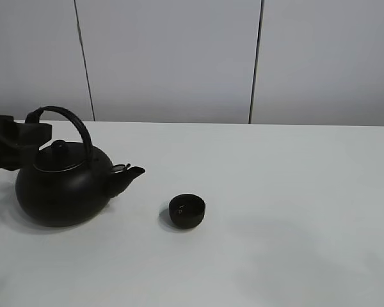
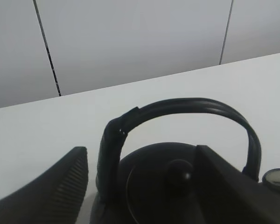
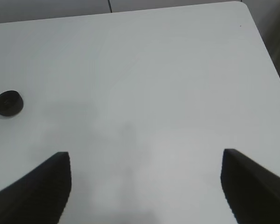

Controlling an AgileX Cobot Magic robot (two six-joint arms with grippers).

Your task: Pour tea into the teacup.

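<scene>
- The teacup (image 1: 187,211) stands upright on the white table (image 1: 294,211), just beside the teapot (image 1: 64,182) spout, apart from it.
- The left gripper (image 2: 140,186) is spread wide around the teapot's handle, its fingers (image 2: 60,186) not touching it.
- The right gripper (image 3: 144,186) hangs released above bare table.

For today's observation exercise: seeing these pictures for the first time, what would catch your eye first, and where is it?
The large black teapot with its arched handle dominates the left of the white table, the left gripper open around that handle. The tiny black teacup sits alone, apart from the spout.
</scene>
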